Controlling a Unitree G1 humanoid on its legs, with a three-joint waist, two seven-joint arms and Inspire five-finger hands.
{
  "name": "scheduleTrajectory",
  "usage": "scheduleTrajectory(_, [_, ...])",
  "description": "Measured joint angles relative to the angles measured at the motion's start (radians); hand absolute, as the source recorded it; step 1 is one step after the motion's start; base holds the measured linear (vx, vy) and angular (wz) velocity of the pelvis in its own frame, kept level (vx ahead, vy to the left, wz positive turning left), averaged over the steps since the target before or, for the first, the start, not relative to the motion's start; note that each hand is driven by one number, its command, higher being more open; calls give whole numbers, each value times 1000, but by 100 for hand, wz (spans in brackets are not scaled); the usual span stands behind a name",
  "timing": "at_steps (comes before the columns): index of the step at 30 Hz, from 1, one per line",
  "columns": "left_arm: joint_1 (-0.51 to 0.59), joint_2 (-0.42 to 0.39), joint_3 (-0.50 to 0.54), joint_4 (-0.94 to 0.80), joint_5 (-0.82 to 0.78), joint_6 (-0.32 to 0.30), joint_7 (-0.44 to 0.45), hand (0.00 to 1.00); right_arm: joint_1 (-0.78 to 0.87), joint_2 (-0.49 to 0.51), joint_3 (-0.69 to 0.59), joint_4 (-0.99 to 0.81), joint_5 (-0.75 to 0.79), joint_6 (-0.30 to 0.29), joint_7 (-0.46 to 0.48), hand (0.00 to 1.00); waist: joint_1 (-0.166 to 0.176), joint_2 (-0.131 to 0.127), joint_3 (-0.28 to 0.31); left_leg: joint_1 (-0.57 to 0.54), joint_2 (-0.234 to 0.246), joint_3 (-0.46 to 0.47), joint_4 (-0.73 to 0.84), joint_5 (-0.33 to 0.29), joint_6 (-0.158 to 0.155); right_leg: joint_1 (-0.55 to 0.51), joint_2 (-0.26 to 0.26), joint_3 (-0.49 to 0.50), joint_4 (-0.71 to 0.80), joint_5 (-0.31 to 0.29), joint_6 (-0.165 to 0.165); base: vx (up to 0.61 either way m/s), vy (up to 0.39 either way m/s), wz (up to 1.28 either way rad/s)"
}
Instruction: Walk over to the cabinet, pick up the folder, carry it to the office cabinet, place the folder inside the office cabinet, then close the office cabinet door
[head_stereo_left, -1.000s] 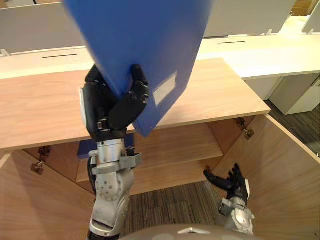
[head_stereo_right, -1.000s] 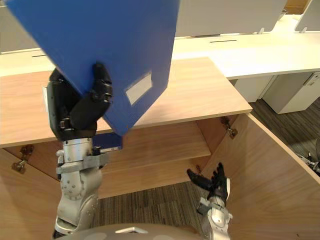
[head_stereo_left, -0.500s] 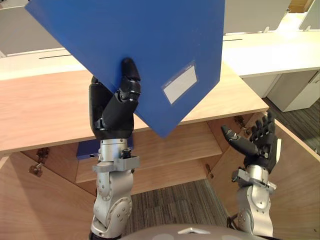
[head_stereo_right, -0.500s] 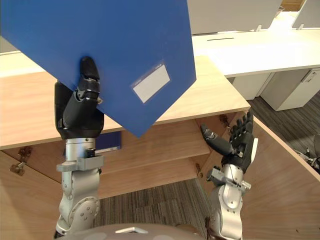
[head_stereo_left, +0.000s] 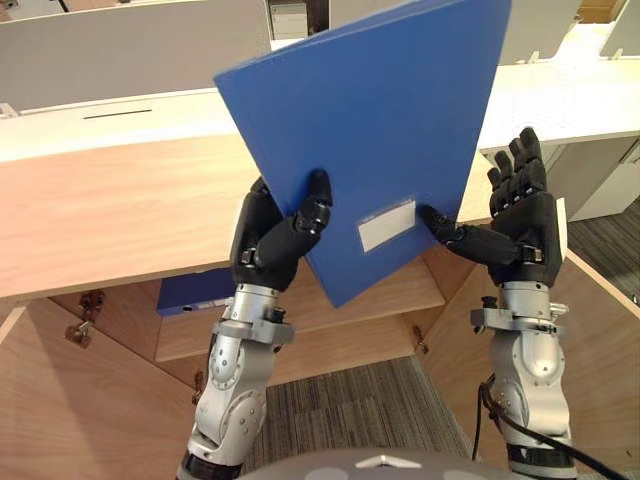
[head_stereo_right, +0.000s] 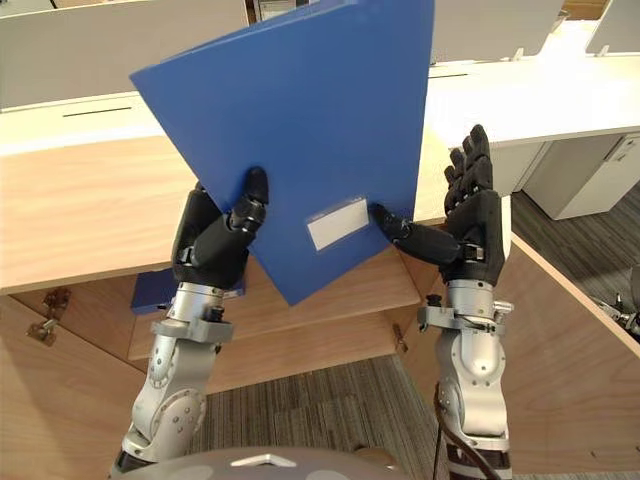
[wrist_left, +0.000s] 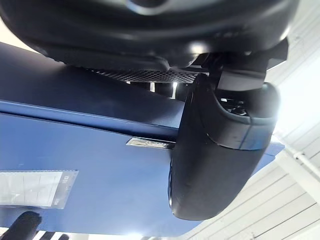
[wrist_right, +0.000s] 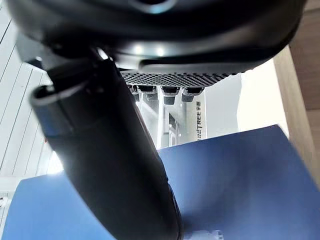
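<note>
The blue folder, flat, stiff and smooth with a pale label pocket, is held tilted above the wood-grain surface of the office cabinet. The left hand pinches its left edge, thumb on the front. The right hand has straight fingers beside the right edge, its thumb tip touching the cover. Both cabinet doors stand wide, leaving the shelf exposed.

folder: smooth blue cover, plastic by the look, low sheen. You can see a clear glossy label pocket on it.
office cabinet: wood-grain board, matt, smooth
hinges: bare metal, dull shine
floor: grey carpet, ribbed, rough
left hand, right hand: dark plastic, matt. Your wrist views show glossier casing.
</note>
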Motion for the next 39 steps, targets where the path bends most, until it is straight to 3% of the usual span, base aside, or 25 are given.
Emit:
scheduleTrajectory(9, [-23, 63, 48, 57, -49, -11, -93, 0, -98, -178, 0, 106, 58, -1, 113, 100, -1, 0, 0, -9, -9, -21, 0, 7, 9, 1, -11, -20, -1, 3, 5, -23, -13, 7])
scheduleTrajectory(14, [-120, 143, 74, 137, -124, -22, -166, 0, -164, -279, 40, 235, 162, 1, 202, 100, 1, 0, 0, -19, -23, -24, -1, 15, 19, -2, -24, -21, -11, 15, 15, -48, 4, 2])
scheduleTrajectory(17, [-164, 151, 84, 181, -158, -22, -207, 0, -202, -315, 71, 300, 270, 22, 269, 100, 0, 0, 0, -26, -28, -23, -1, 19, 24, -4, -30, -20, -24, 28, 15, -41, 8, -1])
scheduleTrajectory(18, [-171, 160, 91, 188, -179, -22, -229, 0, -219, -336, 97, 330, 323, 44, 318, 0, 0, -2, 1, -28, -30, -22, -1, 21, 26, -4, -31, -20, -29, 33, 16, -34, 4, -1])
scheduleTrajectory(28, [-240, 203, 131, 300, -222, -67, -286, 0, -321, -462, 215, 399, 367, 78, 443, 0, 0, -21, -3, -50, -28, -30, -6, 37, 24, -4, -29, -27, -71, 60, 4, -3, -7, 1])
scheduleTrajectory(33, [-232, 196, 131, 336, -194, -55, -271, 0, -321, -387, 217, 435, 345, 114, 426, 0, 3, -27, -3, -51, -29, -43, -30, 57, 23, -9, -27, -40, -72, 64, 0, -1, -22, 8])
scheduleTrajectory(34, [-227, 185, 134, 336, -176, -56, -268, 100, -321, -368, 213, 436, 337, 115, 425, 0, 3, -27, -3, -47, -30, -43, -42, 64, 22, -10, -26, -41, -71, 65, -1, 0, 0, 0])
scheduleTrajectory(39, [-214, 128, 182, 332, -127, -57, -226, 100, -321, -279, 199, 421, 288, 113, 431, 0, 3, -27, -3, -41, -30, -44, -50, 70, 22, -10, -25, -42, -66, 65, -1, 0, 0, 0])
